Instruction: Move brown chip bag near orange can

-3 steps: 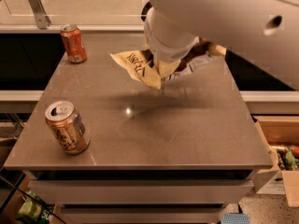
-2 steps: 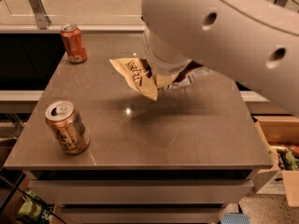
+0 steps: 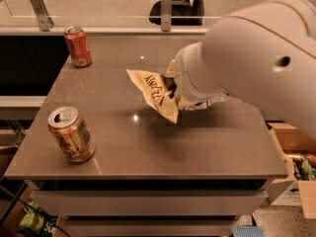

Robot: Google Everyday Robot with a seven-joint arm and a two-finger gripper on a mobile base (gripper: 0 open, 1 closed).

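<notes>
We see the crinkled brown chip bag (image 3: 154, 94), its cream-yellow end with dark lettering sticking out, at the mouth of the gripper (image 3: 174, 88), which sits over the middle of the grey-brown tabletop (image 3: 207, 147) under the bulky white arm (image 3: 256, 58). The gripper is clenched on the bag. A shadow beneath the bag suggests to us that it hangs clear of the surface. The bag's long axis slants from far-left down to near-right. The pale golden-orange drink can (image 3: 71, 135) stands well apart, near the front-left corner, so we judge the carry must go leftward and toward the front edge, away from the deeper red-orange can (image 3: 78, 46) at the far-left corner.
</notes>
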